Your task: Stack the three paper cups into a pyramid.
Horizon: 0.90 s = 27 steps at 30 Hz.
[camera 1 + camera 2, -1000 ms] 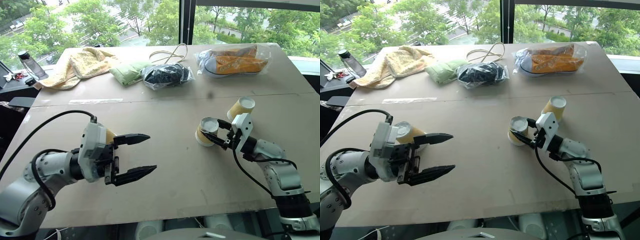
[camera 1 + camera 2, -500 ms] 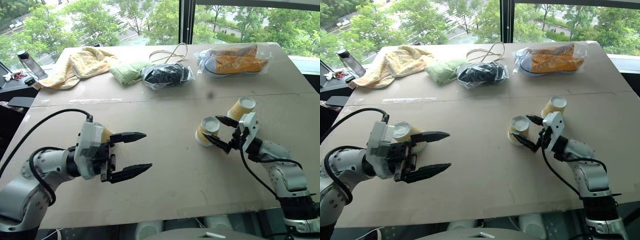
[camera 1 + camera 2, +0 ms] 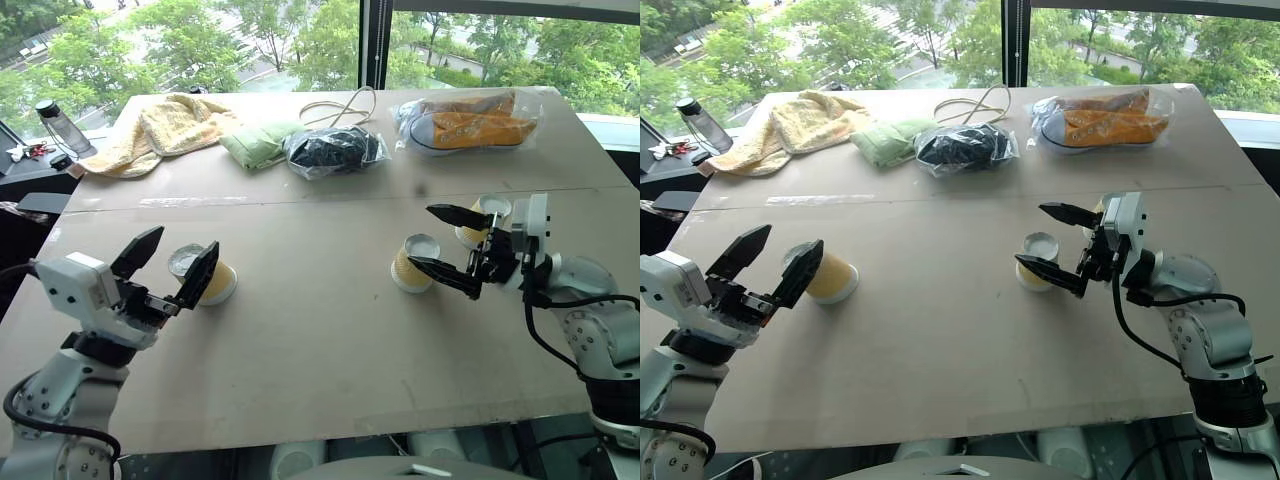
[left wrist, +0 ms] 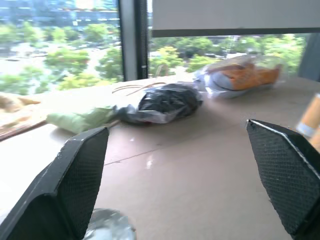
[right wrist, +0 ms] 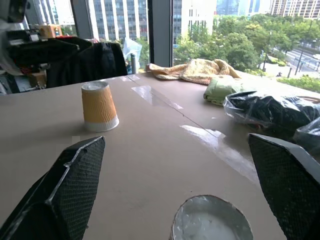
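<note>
— Where are the cups?
— All upside down on the tabletop [image 3: 320, 330]: one cup [image 3: 208, 276] by the spread left gripper [image 3: 170, 270], two cups [image 3: 413, 262] beside the right gripper [image 3: 447, 243], spread too, holding nothing.

Bare table [image 3: 320, 330] lies wide between the left cup [image 3: 205, 278] and the middle cup [image 3: 413, 262]. The right cup [image 3: 478, 218] stands near the middle one, leaving a narrow gap. Bagged clutter [image 3: 333, 150] lines the far edge.
</note>
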Each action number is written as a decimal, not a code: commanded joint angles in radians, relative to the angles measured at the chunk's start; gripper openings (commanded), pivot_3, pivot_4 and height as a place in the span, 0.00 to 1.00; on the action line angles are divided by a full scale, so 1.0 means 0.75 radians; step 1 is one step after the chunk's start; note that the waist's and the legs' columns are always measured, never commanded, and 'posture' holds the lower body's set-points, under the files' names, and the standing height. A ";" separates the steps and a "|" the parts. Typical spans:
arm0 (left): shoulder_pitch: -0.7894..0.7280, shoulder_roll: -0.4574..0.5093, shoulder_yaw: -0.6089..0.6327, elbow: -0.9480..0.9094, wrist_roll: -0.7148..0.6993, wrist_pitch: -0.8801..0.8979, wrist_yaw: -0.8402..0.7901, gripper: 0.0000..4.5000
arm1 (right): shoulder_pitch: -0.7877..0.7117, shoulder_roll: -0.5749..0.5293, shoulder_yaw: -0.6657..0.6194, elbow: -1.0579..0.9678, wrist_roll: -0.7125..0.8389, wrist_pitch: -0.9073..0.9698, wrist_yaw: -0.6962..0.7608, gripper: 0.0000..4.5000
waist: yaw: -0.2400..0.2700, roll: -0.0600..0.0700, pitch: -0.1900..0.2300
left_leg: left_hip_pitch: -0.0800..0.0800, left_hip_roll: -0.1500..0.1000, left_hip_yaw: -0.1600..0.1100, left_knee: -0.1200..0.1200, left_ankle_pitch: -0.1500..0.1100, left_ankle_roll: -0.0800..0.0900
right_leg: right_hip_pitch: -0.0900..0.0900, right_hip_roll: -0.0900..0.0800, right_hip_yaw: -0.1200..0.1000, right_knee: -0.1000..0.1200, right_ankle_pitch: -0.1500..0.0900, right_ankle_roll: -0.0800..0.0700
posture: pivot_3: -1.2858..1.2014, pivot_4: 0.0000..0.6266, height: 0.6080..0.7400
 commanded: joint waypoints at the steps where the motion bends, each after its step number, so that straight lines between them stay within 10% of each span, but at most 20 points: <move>1: 0.008 -0.037 -0.040 0.032 0.166 -0.064 0.122 1.00 | -0.042 -0.002 0.019 -0.037 0.029 0.030 0.001 1.00 | 0.006 0.000 0.000 | 0.000 0.000 -0.001 0.000 0.000 0.000 | 0.000 0.000 -0.001 0.000 0.000 0.000 | 0.52 0.24 1.00; 21: -0.132 0.030 -0.208 0.308 0.284 -0.061 0.109 1.00 | 0.006 -0.041 0.003 -0.118 0.103 0.051 0.037 1.00 | -0.001 -0.001 0.000 | 0.000 0.000 0.001 0.000 0.000 0.000 | 0.000 -0.002 0.000 -0.001 0.000 0.000 | 0.52 0.24 1.00; 27: -0.163 0.041 -0.213 0.327 0.277 -0.054 0.079 0.51 | 0.008 -0.046 0.004 -0.121 0.105 0.048 0.033 1.00 | -0.001 -0.001 0.000 | 0.000 0.000 0.001 0.000 0.000 0.000 | 0.000 -0.003 0.000 -0.001 0.000 0.000 | 0.52 0.24 1.00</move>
